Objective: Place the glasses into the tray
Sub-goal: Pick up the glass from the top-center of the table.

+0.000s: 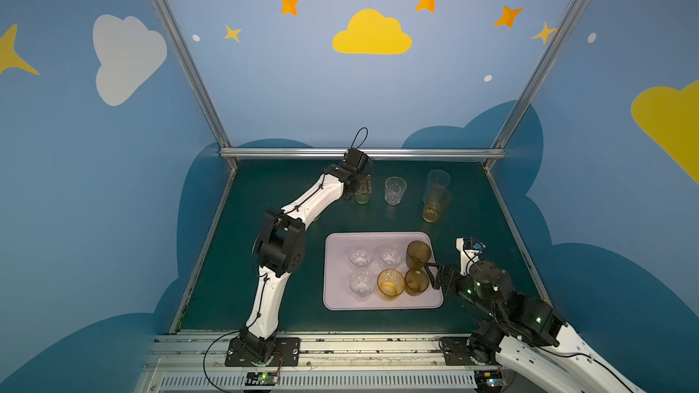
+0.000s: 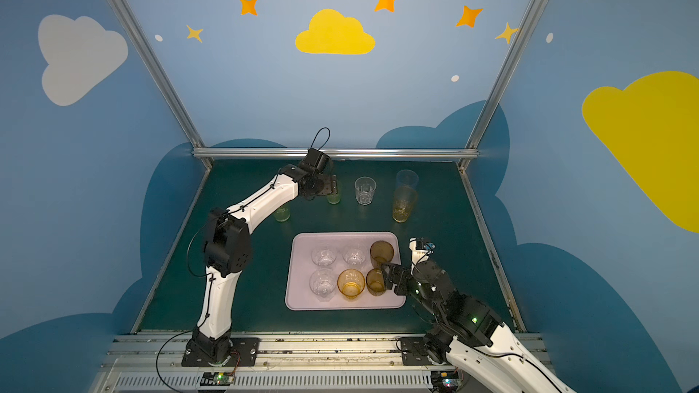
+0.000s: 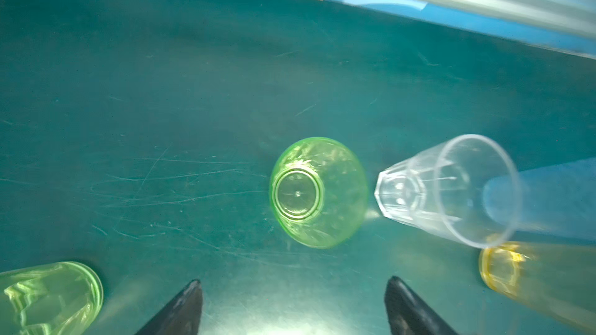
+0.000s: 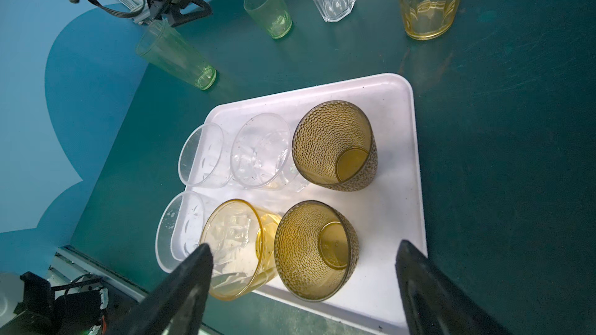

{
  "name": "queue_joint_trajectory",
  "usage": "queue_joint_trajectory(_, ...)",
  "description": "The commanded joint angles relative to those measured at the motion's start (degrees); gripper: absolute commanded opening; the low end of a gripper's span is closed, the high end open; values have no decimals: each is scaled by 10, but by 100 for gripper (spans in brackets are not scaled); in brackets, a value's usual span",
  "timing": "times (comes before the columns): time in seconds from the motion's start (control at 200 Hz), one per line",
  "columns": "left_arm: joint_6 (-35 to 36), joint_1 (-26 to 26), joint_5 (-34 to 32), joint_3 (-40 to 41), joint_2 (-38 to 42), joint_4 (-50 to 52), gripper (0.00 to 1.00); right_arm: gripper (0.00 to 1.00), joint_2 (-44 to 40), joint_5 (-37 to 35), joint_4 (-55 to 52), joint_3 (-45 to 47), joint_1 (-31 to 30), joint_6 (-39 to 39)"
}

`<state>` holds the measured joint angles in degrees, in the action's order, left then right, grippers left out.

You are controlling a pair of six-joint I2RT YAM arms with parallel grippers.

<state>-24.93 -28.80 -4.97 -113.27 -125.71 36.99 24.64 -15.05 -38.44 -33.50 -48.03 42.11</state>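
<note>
The lilac tray (image 1: 340,243) (image 4: 396,162) holds three clear glasses, an amber one (image 1: 390,283) and two brown ones (image 1: 418,254) (image 4: 317,251). My right gripper (image 1: 431,277) (image 4: 303,245) stands open at the tray's right edge. The near brown glass is just ahead of its tips and is not gripped. On the mat at the back stand a short green glass (image 1: 362,199) (image 3: 317,193), a clear faceted one (image 1: 395,190), a tall amber one (image 1: 436,204) and a tall pale blue one (image 1: 438,178). My left gripper (image 1: 361,187) (image 3: 293,285) hangs open over the short green glass and holds nothing.
A tall green glass (image 2: 282,213) (image 4: 175,56) stands beside the left forearm, mostly hidden by it in a top view. The aluminium back rail (image 1: 363,153) and the blue walls close in the dark green mat (image 1: 264,296).
</note>
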Motion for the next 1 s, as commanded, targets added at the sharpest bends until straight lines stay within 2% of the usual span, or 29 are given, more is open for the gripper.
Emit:
queue_joint_trajectory(0.0,2,6,1,-19,-17,26,81,88,-12,2,-8,4,3,11)
queue_joint_trajectory(0.165,9,7,-5,-45,-43,40,72,88,-18,7,-11,8,3,15)
queue_joint_trajectory(0.596,16,11,-24,-95,-90,64,66,88,-21,17,-17,13,3,26)
queue_joint_trajectory(0.696,18,14,-25,-104,-97,72,59,88,-22,17,-17,15,3,31)
queue_joint_trajectory(0.766,23,15,-25,-105,-97,71,50,88,-22,20,-14,19,3,33)
queue_joint_trajectory(0.991,31,17,-29,-134,-116,87,42,88,-21,20,-13,17,3,36)
